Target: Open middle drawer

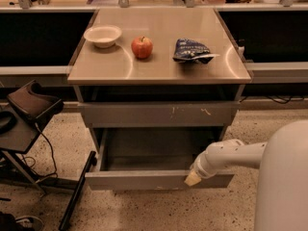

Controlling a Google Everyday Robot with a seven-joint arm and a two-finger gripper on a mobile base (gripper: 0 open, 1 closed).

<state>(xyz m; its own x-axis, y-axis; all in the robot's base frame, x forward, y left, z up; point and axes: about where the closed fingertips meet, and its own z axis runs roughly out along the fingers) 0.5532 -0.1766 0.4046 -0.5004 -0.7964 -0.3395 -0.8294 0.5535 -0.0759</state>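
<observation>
The middle drawer (159, 180) is the wide shallow grey one with a plain front. It stands pulled out from the cabinet, and its dark inside (154, 150) shows. My gripper (193, 178) is on the end of the white arm (226, 156), which reaches in from the right. The gripper rests at the top edge of the drawer front, right of its middle. Above the drawer is the taller grey front with pale scratch marks (159, 114), which is shut.
On the cabinet top (115, 66) are a white bowl (102, 35), a red apple (142, 47) and a blue chip bag (192, 51). A dark stand with cables (29, 114) is at the left. My white body (284, 182) is at the right.
</observation>
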